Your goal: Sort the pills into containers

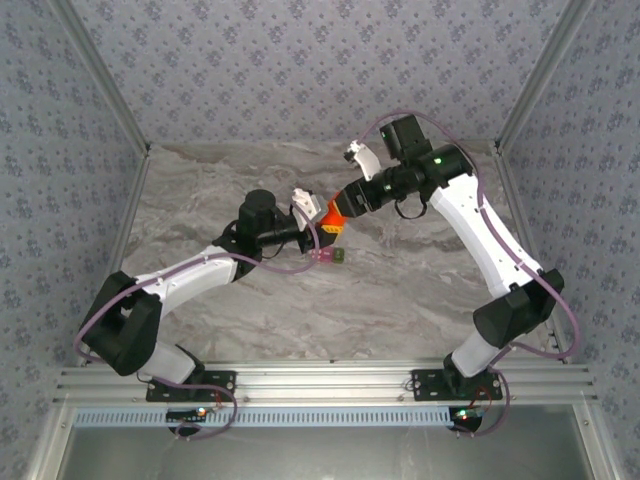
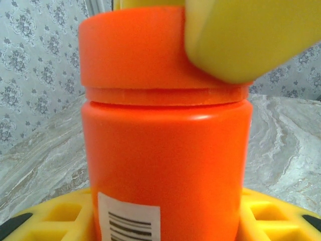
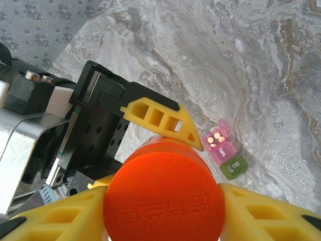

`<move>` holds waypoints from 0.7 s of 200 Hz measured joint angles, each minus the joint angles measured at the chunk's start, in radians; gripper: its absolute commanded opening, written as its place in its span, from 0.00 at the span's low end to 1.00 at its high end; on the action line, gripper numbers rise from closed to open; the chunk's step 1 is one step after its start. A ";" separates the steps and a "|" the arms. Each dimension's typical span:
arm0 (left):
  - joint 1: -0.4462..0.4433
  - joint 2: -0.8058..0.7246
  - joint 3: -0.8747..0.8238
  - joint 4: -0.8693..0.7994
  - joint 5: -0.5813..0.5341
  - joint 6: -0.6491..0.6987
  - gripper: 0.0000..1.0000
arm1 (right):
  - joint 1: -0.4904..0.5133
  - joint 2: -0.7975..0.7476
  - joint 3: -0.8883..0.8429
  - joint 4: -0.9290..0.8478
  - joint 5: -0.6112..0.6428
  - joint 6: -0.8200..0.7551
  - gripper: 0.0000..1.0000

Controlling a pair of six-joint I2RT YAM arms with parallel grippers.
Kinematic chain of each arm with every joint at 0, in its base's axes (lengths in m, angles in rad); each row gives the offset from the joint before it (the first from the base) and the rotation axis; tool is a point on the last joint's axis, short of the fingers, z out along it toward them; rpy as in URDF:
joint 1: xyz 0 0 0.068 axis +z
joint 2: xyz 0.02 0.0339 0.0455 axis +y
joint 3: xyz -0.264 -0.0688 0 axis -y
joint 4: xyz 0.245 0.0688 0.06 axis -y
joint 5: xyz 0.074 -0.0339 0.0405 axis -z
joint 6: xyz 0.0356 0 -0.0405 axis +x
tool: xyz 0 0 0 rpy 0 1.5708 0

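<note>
Left gripper [image 1: 318,222]: clamped on the body of the orange bottle [image 2: 165,165], holding it upright above the table [image 1: 420,300]. Its yellow fingers [image 2: 50,216] sit on either side of the bottle's lower part.

Cap [image 3: 163,193]: on the bottle, seam visible all round, no gap seen.

Right gripper [image 1: 343,207]: comes in from above, one jaw on each side of the cap. One finger [image 2: 241,35] lies against the cap's rim, and in its own wrist view both pads look to touch the cap. I read this as a grip on the cap.

Containers [image 3: 226,154]: on the table just beside and below the bottle, apart from both grippers. Pink compartment [image 3: 220,145] appears open, with a few pale round pills [image 3: 215,136] inside. Green compartment [image 3: 232,165] adjoins it; lid looks shut.

Step in hand, by my judgement: opening the bottle, early in the task.

Next move calls for twisting the cap while the left grip resists the turn, then lifting it off straight so nothing spills.
</note>
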 measured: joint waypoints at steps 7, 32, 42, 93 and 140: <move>0.000 0.000 0.000 0.000 0.000 0.000 0.00 | 0.000 0.000 0.001 -0.001 0.000 0.005 0.44; 0.000 0.000 0.000 -0.004 0.001 -0.002 0.00 | 0.008 0.002 0.005 -0.006 0.021 0.059 0.31; 0.000 0.000 0.000 -0.011 0.002 -0.003 0.00 | 0.019 0.002 0.005 -0.005 0.048 0.107 0.29; 0.002 0.003 -0.006 -0.076 0.000 -0.008 0.00 | 0.060 -0.145 -0.258 0.214 0.166 0.540 0.31; 0.001 0.006 -0.006 -0.040 -0.018 -0.002 0.00 | 0.071 -0.169 -0.303 0.291 0.208 0.776 0.72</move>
